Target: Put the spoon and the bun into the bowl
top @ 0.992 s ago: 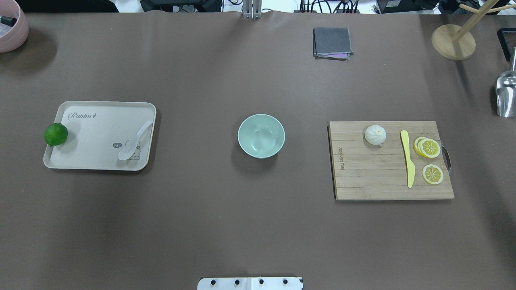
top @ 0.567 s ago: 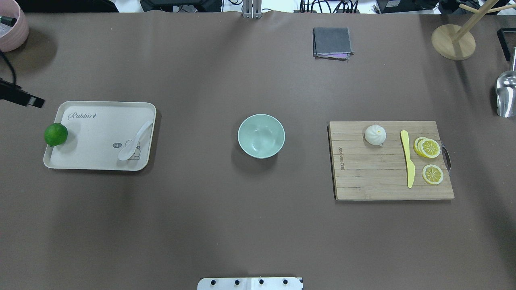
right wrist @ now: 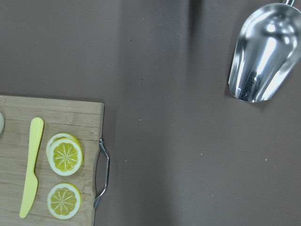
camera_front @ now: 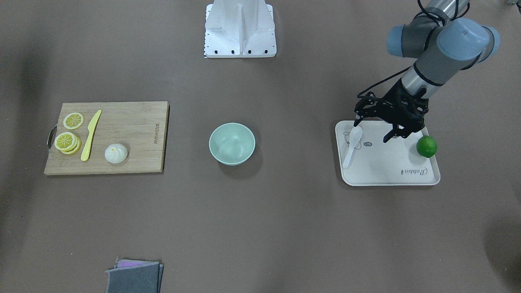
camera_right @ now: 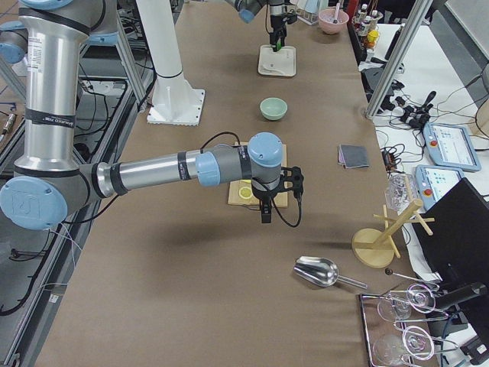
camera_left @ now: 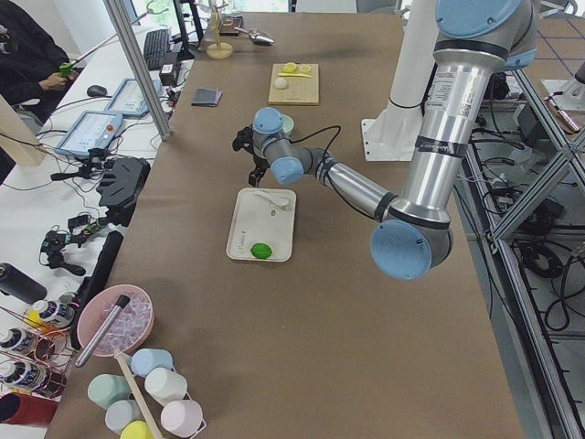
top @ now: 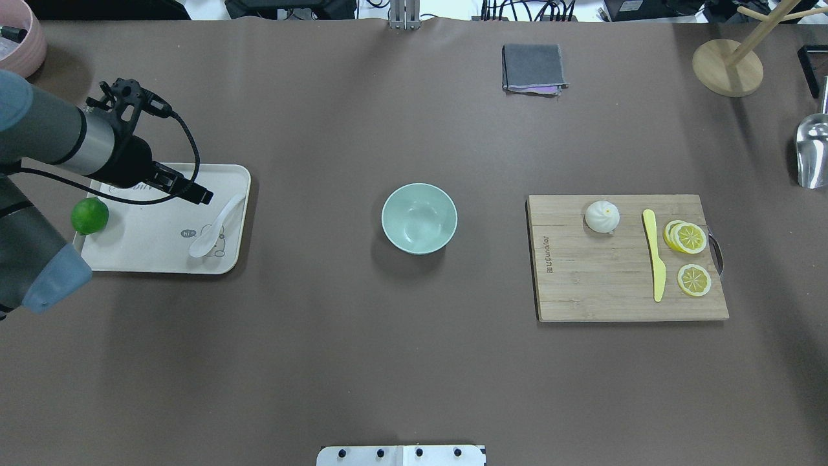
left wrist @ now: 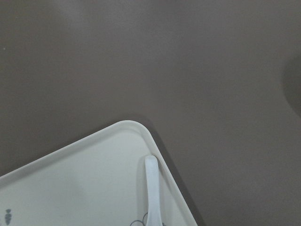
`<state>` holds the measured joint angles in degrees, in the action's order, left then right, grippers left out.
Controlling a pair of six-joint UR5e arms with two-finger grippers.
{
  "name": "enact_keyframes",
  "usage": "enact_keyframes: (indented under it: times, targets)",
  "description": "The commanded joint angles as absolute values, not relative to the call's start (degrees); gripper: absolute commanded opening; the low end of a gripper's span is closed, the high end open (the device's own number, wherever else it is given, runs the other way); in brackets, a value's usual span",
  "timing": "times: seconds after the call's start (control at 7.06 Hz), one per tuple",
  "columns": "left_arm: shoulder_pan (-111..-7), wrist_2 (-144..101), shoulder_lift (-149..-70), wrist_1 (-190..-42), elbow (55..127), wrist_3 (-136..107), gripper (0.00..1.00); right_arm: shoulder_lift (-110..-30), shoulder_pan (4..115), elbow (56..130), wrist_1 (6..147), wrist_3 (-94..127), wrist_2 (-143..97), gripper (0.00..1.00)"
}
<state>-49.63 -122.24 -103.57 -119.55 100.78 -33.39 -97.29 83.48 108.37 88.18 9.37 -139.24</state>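
Fingers (camera_front: 391,134) of the left gripper (camera_front: 370,133) stand wide apart, holding nothing, over the flat cream tray (top: 155,249). On it a round green lime (top: 89,215) sits at the left rim; the glossy white spoon (top: 217,226) lies by the right rim. Mid-table stands the smooth mint-green bowl (top: 419,217). Further right, the pleated white bun (top: 602,216) rests on a bamboo cutting board (top: 595,285) beside a yellow plastic knife (top: 654,255) and lemon slices (top: 689,238). Whether the right gripper (camera_right: 264,216) is open, I cannot tell
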Motion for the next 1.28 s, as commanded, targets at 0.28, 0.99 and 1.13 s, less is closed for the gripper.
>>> enact_keyframes:
  times: [0.28,0.99,1.13]
  targets:
    - [-45.5,-117.3,-105.5,-129.0,91.2,-34.1,0.75,-97.0,82.7,107.2,86.4,10.0,-140.9,1.0]
    - [-44.0,-115.6,-106.0,-129.1,89.3,-34.3,0.72,-96.4,80.9,107.2,86.3,10.0,-140.8,1.0]
    - [-43.2,-114.7,-106.2,-129.2,89.3,-36.5,0.71,-96.4,80.4,107.1,86.3,9.9,-140.8,1.0]
